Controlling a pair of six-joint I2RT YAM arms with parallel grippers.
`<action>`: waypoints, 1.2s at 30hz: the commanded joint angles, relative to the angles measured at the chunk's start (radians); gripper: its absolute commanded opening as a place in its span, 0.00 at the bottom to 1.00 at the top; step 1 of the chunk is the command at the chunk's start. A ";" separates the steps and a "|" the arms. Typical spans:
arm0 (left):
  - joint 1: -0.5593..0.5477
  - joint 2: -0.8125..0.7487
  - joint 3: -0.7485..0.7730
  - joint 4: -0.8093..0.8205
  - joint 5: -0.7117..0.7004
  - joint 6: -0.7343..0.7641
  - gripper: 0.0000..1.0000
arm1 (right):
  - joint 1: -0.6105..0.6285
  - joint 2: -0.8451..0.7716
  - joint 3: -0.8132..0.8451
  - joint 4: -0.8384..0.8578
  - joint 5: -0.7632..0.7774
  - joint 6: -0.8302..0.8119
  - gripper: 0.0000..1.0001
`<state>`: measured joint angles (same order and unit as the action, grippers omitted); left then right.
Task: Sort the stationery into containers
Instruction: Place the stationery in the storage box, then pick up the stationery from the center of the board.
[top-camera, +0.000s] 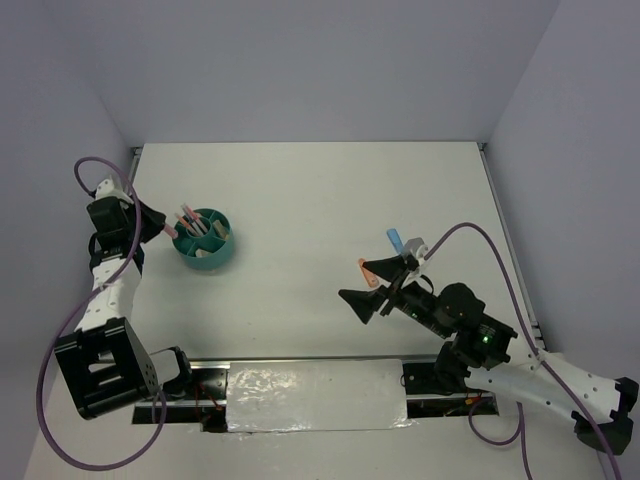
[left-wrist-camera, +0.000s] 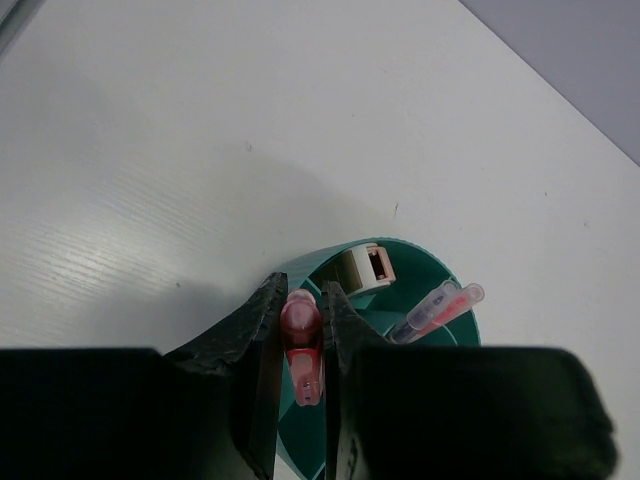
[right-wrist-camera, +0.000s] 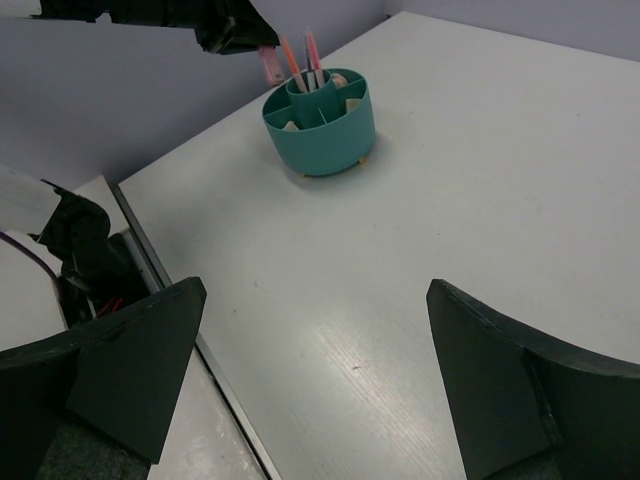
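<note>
Over teal organiser (left-wrist-camera: 415, 247) rim, pink pen (left-wrist-camera: 301, 340) clamped in left gripper (left-wrist-camera: 300, 298); right gripper (right-wrist-camera: 315, 290) spread wide, empty, well apart.

You see a smooth teal plastic organiser (right-wrist-camera: 325, 140) with a slight sheen. The white counter (left-wrist-camera: 200, 150) is matt and finely ribbed. The black fingers (left-wrist-camera: 255, 340) look matt and grainy; the pink pen (left-wrist-camera: 301, 325) is translucent glossy plastic.
</note>
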<state>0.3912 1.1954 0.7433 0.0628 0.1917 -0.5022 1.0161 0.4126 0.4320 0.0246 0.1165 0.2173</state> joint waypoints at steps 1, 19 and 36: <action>0.003 0.015 0.005 0.052 0.034 -0.009 0.19 | -0.005 0.014 0.004 0.014 0.014 -0.018 1.00; 0.001 0.050 -0.018 0.039 0.095 -0.016 0.58 | -0.005 0.000 -0.006 0.008 0.069 -0.019 1.00; 0.000 -0.146 0.123 -0.338 -0.110 0.051 0.99 | -0.131 0.352 0.115 -0.138 0.097 0.069 1.00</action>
<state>0.3912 1.1183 0.7898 -0.1394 0.1661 -0.4942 0.9432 0.6456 0.4648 -0.0238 0.2203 0.2440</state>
